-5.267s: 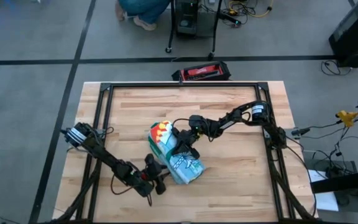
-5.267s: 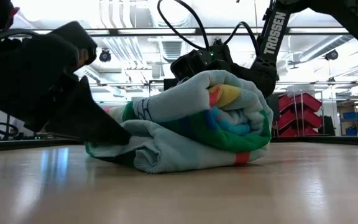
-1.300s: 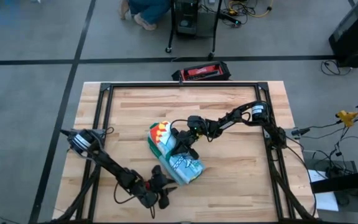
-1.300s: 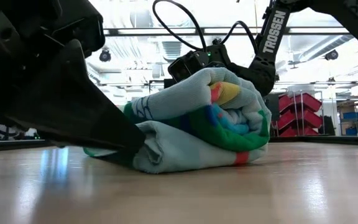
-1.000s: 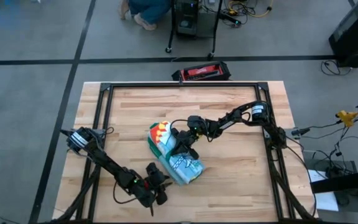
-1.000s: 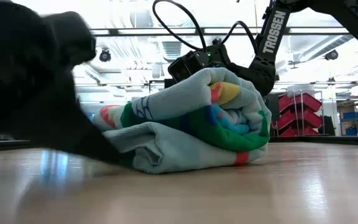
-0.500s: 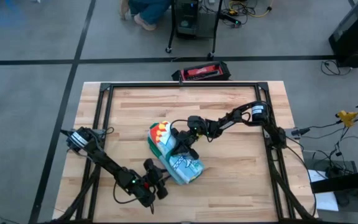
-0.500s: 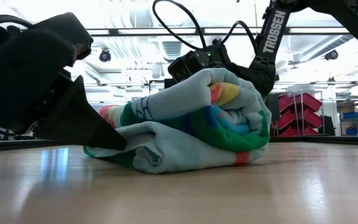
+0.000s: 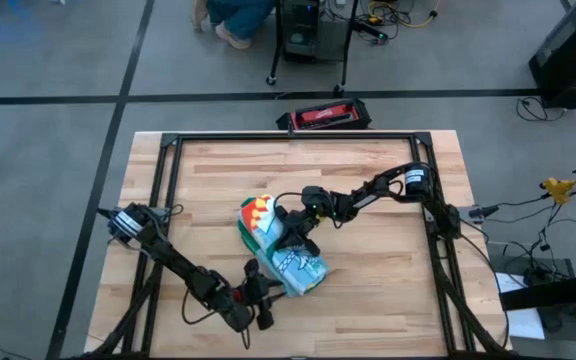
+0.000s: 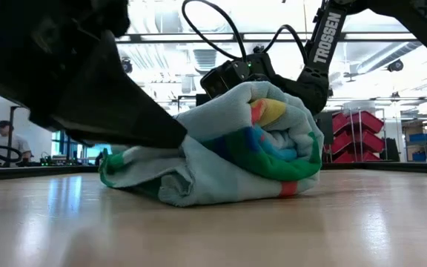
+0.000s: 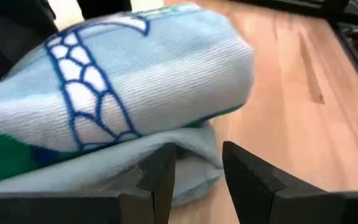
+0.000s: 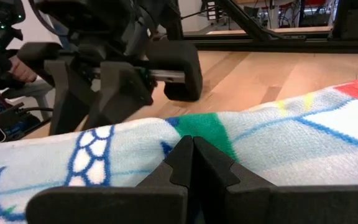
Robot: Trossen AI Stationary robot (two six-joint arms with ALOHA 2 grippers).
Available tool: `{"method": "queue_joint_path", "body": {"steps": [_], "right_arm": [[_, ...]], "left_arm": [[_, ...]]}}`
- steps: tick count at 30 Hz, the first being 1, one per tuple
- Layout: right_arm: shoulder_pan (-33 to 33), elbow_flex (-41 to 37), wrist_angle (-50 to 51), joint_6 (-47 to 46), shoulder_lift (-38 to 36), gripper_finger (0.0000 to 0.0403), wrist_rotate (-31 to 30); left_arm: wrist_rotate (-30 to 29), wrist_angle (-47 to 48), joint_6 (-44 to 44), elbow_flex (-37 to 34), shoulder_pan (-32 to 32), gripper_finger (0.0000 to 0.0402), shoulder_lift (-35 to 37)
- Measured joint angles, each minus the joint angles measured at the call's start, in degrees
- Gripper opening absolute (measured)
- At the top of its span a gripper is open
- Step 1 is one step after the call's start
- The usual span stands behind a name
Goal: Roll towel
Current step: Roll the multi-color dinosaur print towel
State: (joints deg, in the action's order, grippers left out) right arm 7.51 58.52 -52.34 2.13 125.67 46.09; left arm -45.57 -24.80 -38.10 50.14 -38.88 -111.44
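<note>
The towel [image 9: 282, 250] lies rolled in a thick bundle at the middle of the wooden table, pale blue with green and red edges; its lowest layer [image 10: 176, 182] rests on the wood. My left gripper [image 9: 259, 293] is at the bundle's near-left side, open, with the bundle's bottom fold [image 11: 194, 165] between its fingers. My right gripper [image 9: 291, 236] reaches in from the right, shut, lying on top of the bundle. In the low view the left arm's dark finger [image 10: 117, 96] covers the bundle's left part. My left gripper comes nearly level from the table's near-left side, its two fingers [image 11: 161, 177] on either side of the bundle's bottom fold [image 11: 197, 155]. The cloth lies against their inner sides; whether it is pinched I cannot tell. The fold stays on the table. My right gripper presses its shut fingers [image 12: 191, 163] on the upper side of the bundle [image 12: 210, 134], slanting slightly downward from the table's far-right side. The bundle rests on the table under them.
A black metal frame [image 9: 288, 137] runs round the table top. A red and black case [image 9: 323, 116] lies beyond the far edge. Bare wood [image 9: 383, 275] shows to the right of the towel. A person [image 10: 6, 141] stands far back in the room.
My left gripper has gone toward the table's near edge, up to the towel's near-left side, has risen a little and has tipped. Its finger now lies over the bundle's left part, and the cloth's left edge there has bunched up.
</note>
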Motion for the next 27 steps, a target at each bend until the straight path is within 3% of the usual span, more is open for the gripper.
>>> {"method": "queue_joint_path", "body": {"steps": [7, 11, 17, 23, 27], "right_arm": [[0.0, 0.0, 0.0, 0.0, 0.0, 0.0000, 0.0], [0.0, 0.0, 0.0, 0.0, 0.0, 0.0000, -0.1], [0.0, 0.0, 0.1, 0.0, 0.0, 0.0000, -0.1], [0.0, 0.0, 0.1, 0.0, 0.0, 0.0000, -0.2], [0.0, 0.0, 0.1, 0.0, 0.0, 0.0000, -0.2]], "left_arm": [[0.2, 4.0, -7.4, -1.2, 0.0, 0.0118, -0.8], [-3.5, 7.9, -9.7, -1.2, -0.3, 0.0118, -0.8], [-4.7, 7.0, -7.4, -1.2, -0.1, 0.0118, -0.9], [-4.5, -2.5, 1.5, -1.2, 0.1, 0.0118, -0.9], [-2.9, -3.3, 2.7, -1.2, 0.7, 0.0118, -0.9]]}}
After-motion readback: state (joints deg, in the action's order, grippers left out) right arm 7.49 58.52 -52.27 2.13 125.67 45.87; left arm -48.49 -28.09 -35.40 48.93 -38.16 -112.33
